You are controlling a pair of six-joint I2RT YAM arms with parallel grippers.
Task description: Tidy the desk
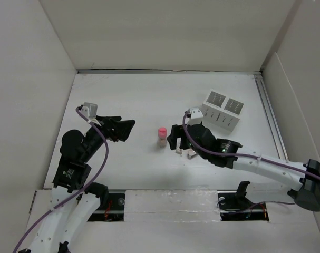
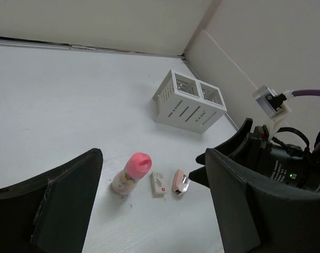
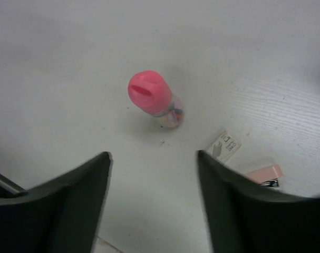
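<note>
The white desk (image 1: pixel 123 95) holds a small bottle with a pink cap (image 1: pixel 161 136), standing upright near the middle. A small white eraser (image 1: pixel 179 150) and a pink stapler (image 1: pixel 191 154) lie just right of it, partly under my right arm. My left gripper (image 1: pixel 125 128) is open and empty, left of the bottle and pointing at it. My right gripper (image 1: pixel 173 138) is open and empty, just right of the bottle. In the left wrist view I see the bottle (image 2: pixel 131 174), eraser (image 2: pixel 158 184) and stapler (image 2: pixel 180 181). The right wrist view shows the bottle (image 3: pixel 154 97), eraser (image 3: pixel 225 146) and stapler (image 3: pixel 262 174).
A white two-compartment slotted box (image 1: pixel 223 109) stands at the back right, also in the left wrist view (image 2: pixel 188 101). White walls enclose the desk on three sides. A metal rail (image 1: pixel 269 116) runs along the right edge.
</note>
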